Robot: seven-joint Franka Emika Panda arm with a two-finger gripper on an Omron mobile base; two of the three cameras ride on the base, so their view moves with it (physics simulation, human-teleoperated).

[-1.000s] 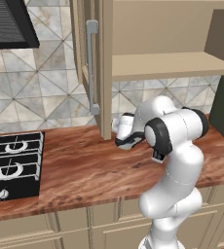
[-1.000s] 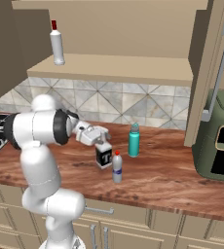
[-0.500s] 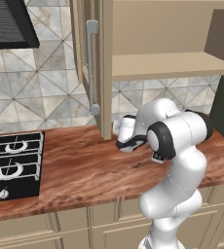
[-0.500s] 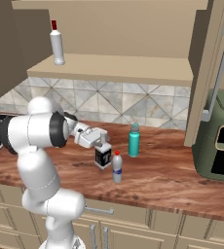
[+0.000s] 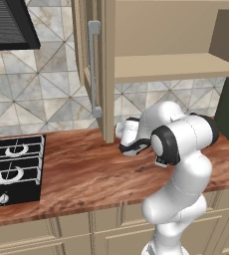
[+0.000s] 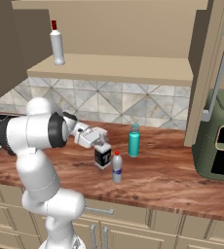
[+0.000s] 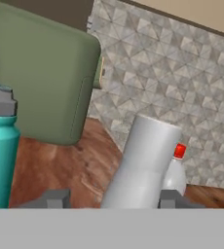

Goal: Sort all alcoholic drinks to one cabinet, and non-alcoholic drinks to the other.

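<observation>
The gripper (image 6: pixel 102 142) is down at the neck of the squarish T-label bottle (image 6: pixel 102 156) on the wooden counter (image 6: pixel 167 177). In the hand view that grey neck (image 7: pixel 142 163) stands right between the two fingertips (image 7: pixel 55 198), with a gap on the left side only, so the jaws are spread and not yet closed on it. Just past it, the small red-capped bottle (image 7: pixel 175 172) with the blue label; from the right base camera it stands just beside the T-label bottle, on the near side. The teal bottle (image 6: pixel 134 140) is a little beyond the gripper, towards the olive-green appliance (image 6: pixel 217 143). Up above, the open cabinet (image 6: pixel 114 70) holds one thing on its shelf: the slender white bottle (image 6: pixel 57 43), dark red cap, upright, well over the arm. Its door (image 5: pixel 94 69) hangs open.
</observation>
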